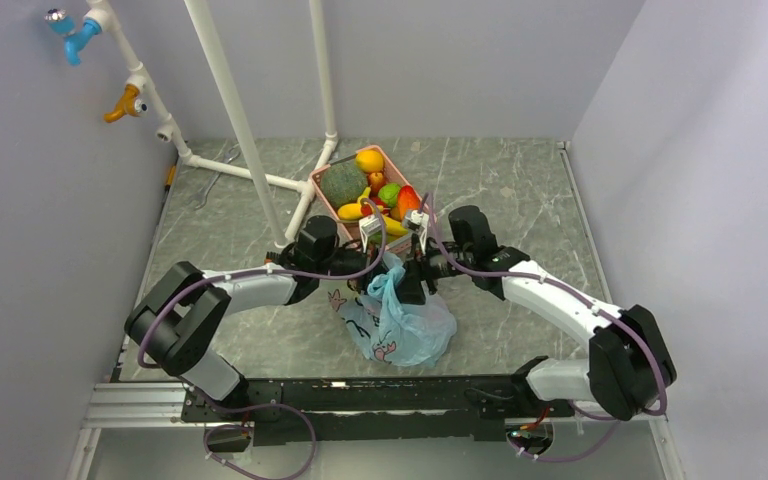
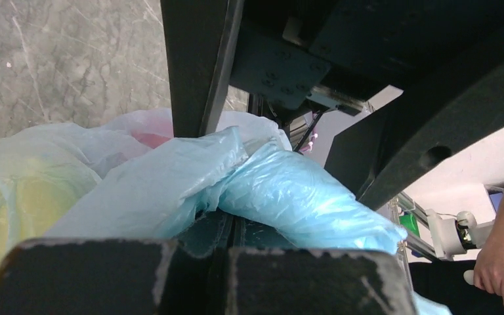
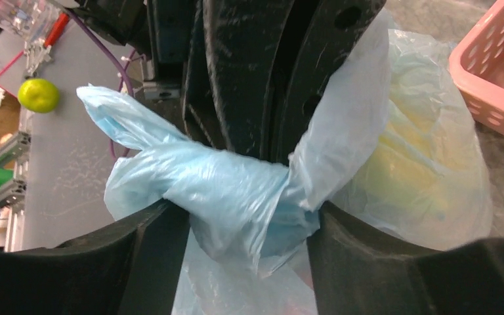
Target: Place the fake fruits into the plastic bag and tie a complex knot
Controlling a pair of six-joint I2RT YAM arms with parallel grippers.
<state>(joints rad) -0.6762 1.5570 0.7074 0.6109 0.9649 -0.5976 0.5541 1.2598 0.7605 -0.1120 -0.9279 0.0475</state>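
Note:
The light-blue plastic bag (image 1: 400, 322) stands on the table between both arms, with yellow fruit (image 3: 403, 172) showing through its film. Its handles are bunched into a thick twist (image 3: 218, 185), and one loose end sticks out leftward; I cannot tell whether this is a tied knot. My left gripper (image 2: 233, 231) is shut on a fold of the blue handle film (image 2: 289, 190). My right gripper (image 3: 249, 230) straddles the twist with its jaws wide apart, the plastic brushing both fingers. More fake fruits (image 1: 369, 160), among them a dark green melon (image 1: 344, 183), lie in the pink basket.
The pink basket (image 1: 392, 160) stands just behind the bag and close to the right wrist (image 3: 499, 72). A white pipe frame (image 1: 250, 150) rises at the back left. Grey walls close in both sides. The two wrists almost touch above the bag.

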